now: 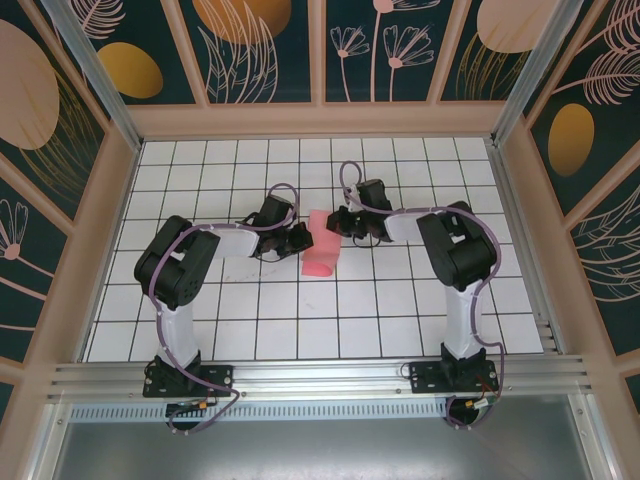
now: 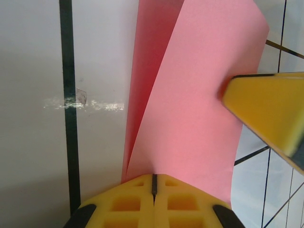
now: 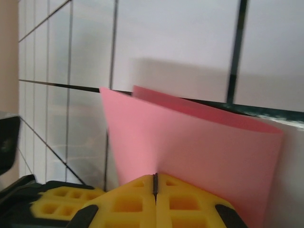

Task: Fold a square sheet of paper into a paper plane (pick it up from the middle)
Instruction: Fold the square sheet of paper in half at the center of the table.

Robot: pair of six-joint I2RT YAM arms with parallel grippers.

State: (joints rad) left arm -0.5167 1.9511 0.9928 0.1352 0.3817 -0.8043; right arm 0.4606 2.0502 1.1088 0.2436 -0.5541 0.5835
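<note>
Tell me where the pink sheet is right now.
Top view: the square sheet of paper is mid-table between the two arms, bent double, touched by the left arm's fingers and the right arm's fingers.

Robot test cell, lab-type setup; nothing like a home or a shop. My left arm [image 1: 175, 270] and right arm [image 1: 455, 250] are bolted side by side to an aluminium rail [image 1: 320, 378] at the near edge. The white tabletop [image 1: 230, 320] is ruled in a dark square grid. Walls [image 1: 265, 45] box it in on three sides: pale frames, dark teal panels printed with leaves, flowers and orange ovals. Metal corner posts [image 1: 92, 70]. A bare metal sheet [image 1: 320, 450] lies below the rail.
</note>
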